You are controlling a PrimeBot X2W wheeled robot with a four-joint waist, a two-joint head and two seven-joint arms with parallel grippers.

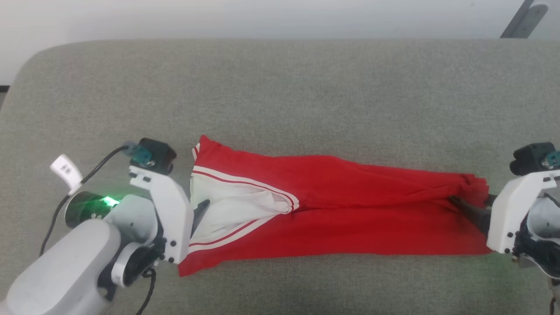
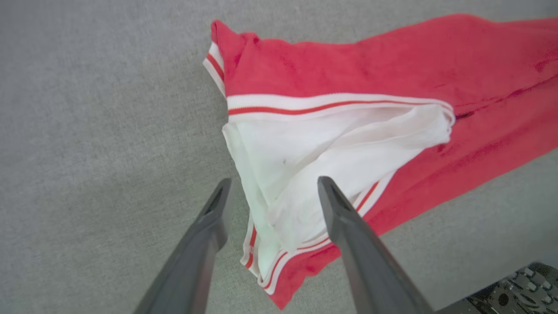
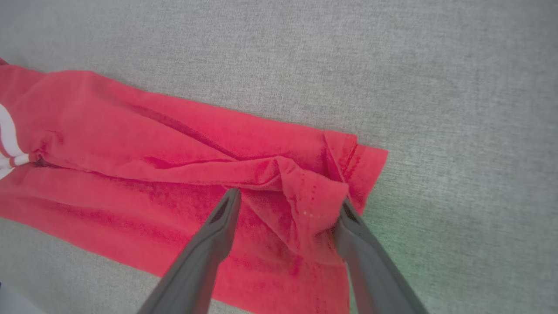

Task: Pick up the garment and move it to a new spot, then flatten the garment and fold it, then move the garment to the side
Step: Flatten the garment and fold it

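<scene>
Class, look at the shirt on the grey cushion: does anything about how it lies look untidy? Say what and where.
Yes. The shirt lies in a long strip, but one end is bunched into a raised flap at the open right gripper, and the white sleeve lies crumpled at the other end.

Grey woven-fabric counter (image 1: 280, 87) spans almost the full width. Padded look, far-left corner rounded, far edge straight. Weave is fine and uniform in both wrist views, same grey all over. Faint green tint on the fabric at the near right. Beyond the far edge is a pale white wall (image 1: 262, 17), evenly lit. At far right a grey slanted bar (image 1: 523, 19) crosses in front of the wall, upper end wider; what it belongs to cannot be told. Thin dark strip (image 1: 3, 89) at far left beside the rounded corner, too small to identify.
</scene>
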